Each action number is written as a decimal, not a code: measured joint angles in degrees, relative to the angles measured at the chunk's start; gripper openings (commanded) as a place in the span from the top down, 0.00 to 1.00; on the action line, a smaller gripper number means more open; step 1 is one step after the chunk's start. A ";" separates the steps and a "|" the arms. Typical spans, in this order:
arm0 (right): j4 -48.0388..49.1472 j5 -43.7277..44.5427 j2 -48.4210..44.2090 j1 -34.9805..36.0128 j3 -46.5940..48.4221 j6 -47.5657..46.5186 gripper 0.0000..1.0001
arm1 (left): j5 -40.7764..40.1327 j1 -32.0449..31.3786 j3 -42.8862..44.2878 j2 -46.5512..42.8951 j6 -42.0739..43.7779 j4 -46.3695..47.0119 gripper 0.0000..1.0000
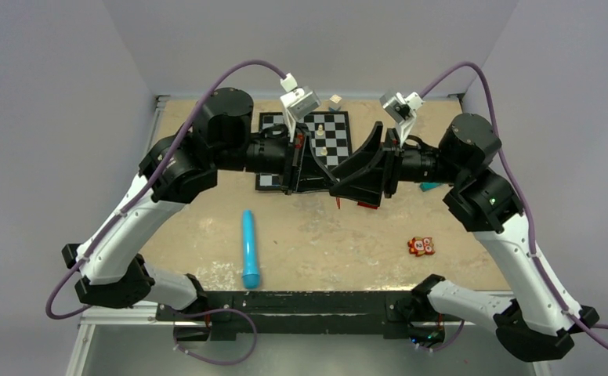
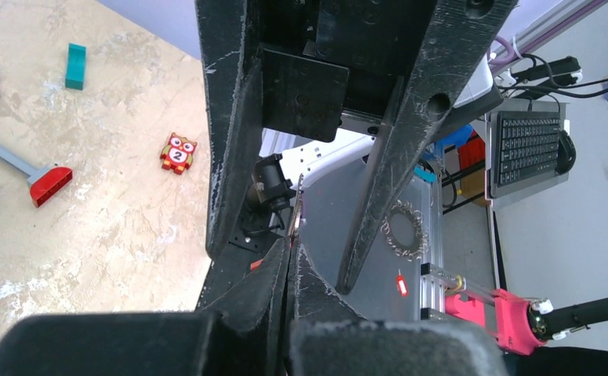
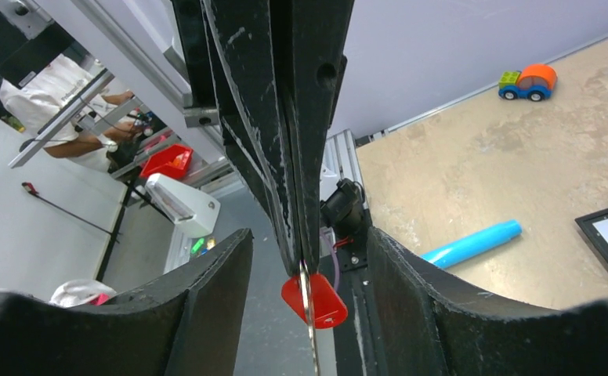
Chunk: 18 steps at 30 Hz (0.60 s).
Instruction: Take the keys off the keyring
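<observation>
Where the two arms meet nose to nose above the middle of the table [image 1: 324,243], the left gripper [image 2: 289,251] has its fingers clenched tight together on the keyring [image 3: 316,301]. It pinches a thin metal piece [image 3: 310,329] seen edge-on, and the red tag hangs just below the fingertips, clear of the tabletop. Whether that sliver of metal is the ring alone or a key lying against it cannot be told from these views. The right gripper [image 3: 309,233] stands released, its two curved fingers spread wide to either side of the left gripper's tips and the dangling tag, touching neither. On the table below, a blue cylinder [image 1: 250,249] lies toward the near left, a small orange toy marked 2 [image 1: 420,246] sits toward the near right, and a chessboard [image 1: 324,133] lies at the far side behind the grippers.
</observation>
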 measured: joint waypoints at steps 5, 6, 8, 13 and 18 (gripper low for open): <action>-2.43 0.13 -1.07 0.00 0.07 -1.79 0.55 | -0.26 0.00 -0.04 -1.05 0.02 -0.02 1.00; -2.64 0.02 -1.18 0.00 0.07 -1.97 0.57 | -0.37 0.00 -0.09 -1.25 0.04 -0.02 1.00; -2.95 -0.22 -1.25 0.00 0.07 -2.12 0.59 | -0.44 0.00 -0.39 -1.64 0.04 -0.04 1.00; -3.10 -0.37 -1.22 0.00 0.07 -2.05 0.64 | -0.59 0.00 -1.09 -1.92 0.04 -0.09 1.00; -2.80 -0.48 -1.22 0.00 0.07 -2.03 0.65 | -0.66 0.00 -1.68 -2.08 0.11 -0.33 1.00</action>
